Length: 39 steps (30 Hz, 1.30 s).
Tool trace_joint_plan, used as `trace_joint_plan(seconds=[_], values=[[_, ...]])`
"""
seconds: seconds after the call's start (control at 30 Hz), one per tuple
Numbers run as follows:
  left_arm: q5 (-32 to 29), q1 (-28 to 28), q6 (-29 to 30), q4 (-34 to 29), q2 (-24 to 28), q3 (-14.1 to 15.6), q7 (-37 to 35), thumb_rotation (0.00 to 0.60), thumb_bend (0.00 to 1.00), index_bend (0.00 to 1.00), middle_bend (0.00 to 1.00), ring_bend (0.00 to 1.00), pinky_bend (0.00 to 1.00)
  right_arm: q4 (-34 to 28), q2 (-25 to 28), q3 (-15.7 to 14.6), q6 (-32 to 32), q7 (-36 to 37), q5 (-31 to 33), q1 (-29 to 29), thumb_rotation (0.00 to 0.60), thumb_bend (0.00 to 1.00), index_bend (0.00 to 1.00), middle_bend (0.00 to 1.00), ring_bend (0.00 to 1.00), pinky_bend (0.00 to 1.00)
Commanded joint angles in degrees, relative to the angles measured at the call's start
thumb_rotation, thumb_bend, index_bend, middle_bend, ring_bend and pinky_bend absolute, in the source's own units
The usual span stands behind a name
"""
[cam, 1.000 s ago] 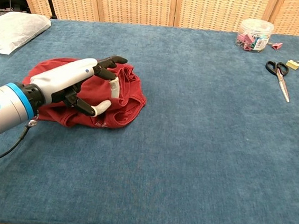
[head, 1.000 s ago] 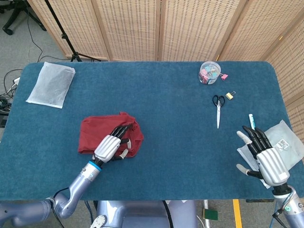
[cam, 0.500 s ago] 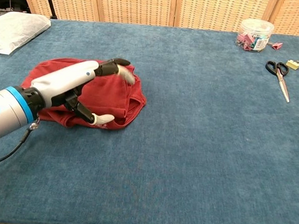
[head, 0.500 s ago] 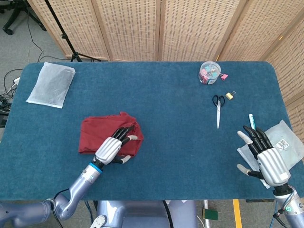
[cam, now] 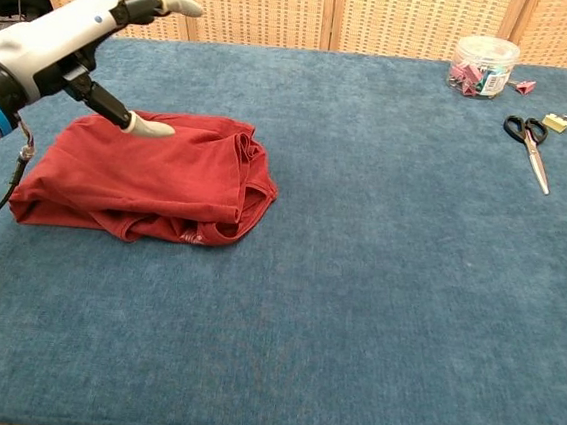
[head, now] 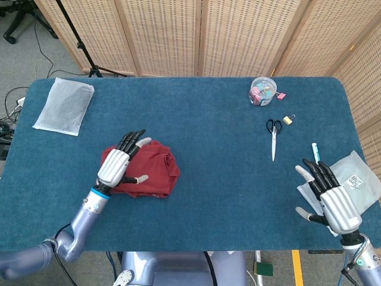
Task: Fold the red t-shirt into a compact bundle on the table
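Note:
The red t-shirt lies folded in a compact heap on the blue table, left of centre. My left hand hovers above the shirt's left part, lifted clear of the cloth, fingers spread and holding nothing. My right hand stays at the table's front right corner, fingers spread and empty, over a clear plastic bag. The chest view does not show the right hand.
A clear bag lies at the back left. A tub of clips, scissors, a small yellow binder clip and a pen lie on the right side. Folding screens stand behind the table.
My left hand lifted off the shirt's right side, rose and moved left and back, leaving the fold in place. The right hand barely moved.

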Motion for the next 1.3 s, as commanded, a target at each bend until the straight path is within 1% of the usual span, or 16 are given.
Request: trace_joint_plan(seconds=[0.03,0.07,0.1,0.23,0.4,0.6,0.8,0.93,1.07,1.3], values=[[-0.77,-0.28,-1.25,2.86,-0.85,0.02,-7.13,0.6,0.0,0.0,0.0,0.0,0.0,-0.14,-0.11,-0.08,-0.14,-0.44,-0.17,0.06,0.6,0.03,0.0,0.0,0.0,0.0],[-0.81,-0.26,-1.41,4.07,-1.7,0.27,-10.15,0.6,0.0,0.0,0.0,0.0,0.0,-0.22,-0.15,-0.1,-0.2,-0.63,-0.16,0.06,0.6,0.03,0.0,0.0,0.0,0.0],[-0.96,-0.25,-1.85,5.58,-2.74,0.67,-11.61,0.6,0.0,0.0,0.0,0.0,0.0,-0.23,-0.18,-0.12,-0.32,-0.71,-0.09,0.06,0.6,0.03,0.0,0.0,0.0,0.0],[-0.94,-0.06,-2.02,8.43,-5.19,1.56,-13.15,0.6,0.0,0.0,0.0,0.0,0.0,-0.16,-0.23,-0.12,-0.58,-0.8,0.14,0.08,0.6,0.03,0.0,0.0,0.0,0.0],[-1.07,1.47,-1.87,11.12,-8.58,3.51,-17.2,0.6,0.0,0.0,0.0,0.0,0.0,-0.1,-0.13,-0.1,-0.59,-0.51,0.15,0.14,0.6,0.03,0.0,0.0,0.0,0.0],[-1.51,2.05,-2.65,13.55,-10.51,4.15,-20.71,0.6,0.0,0.0,0.0,0.0,0.0,-0.09,0.0,-0.12,-0.39,-0.2,0.11,0.07,0.6,0.03,0.0,0.0,0.0,0.0],[-1.66,1.8,-3.44,18.57,-13.03,4.08,-23.96,0.6,0.0,0.0,0.0,0.0,0.0,-0.1,0.07,-0.12,-0.51,-0.08,0.15,0.12,0.6,0.04,0.0,0.0,0.0,0.0],[-2.4,1.22,-5.62,21.14,-13.97,3.89,-24.45,0.6,0.0,0.0,0.0,0.0,0.0,-0.11,0.05,-0.13,-0.67,-0.15,0.26,0.15,0.6,0.04,0.0,0.0,0.0,0.0],[-2.88,0.56,-7.86,23.59,-14.74,4.0,-22.73,0.6,0.0,0.0,0.0,0.0,0.0,-0.14,0.08,-0.06,-0.68,-0.12,0.37,0.15,0.6,0.04,0.0,0.0,0.0,0.0],[-3.02,0.11,-8.77,26.31,-16.08,3.97,-21.07,0.6,0.0,0.0,0.0,0.0,0.0,-0.21,0.11,-0.11,-0.79,-0.16,0.36,0.16,0.6,0.05,0.0,0.0,0.0,0.0]])
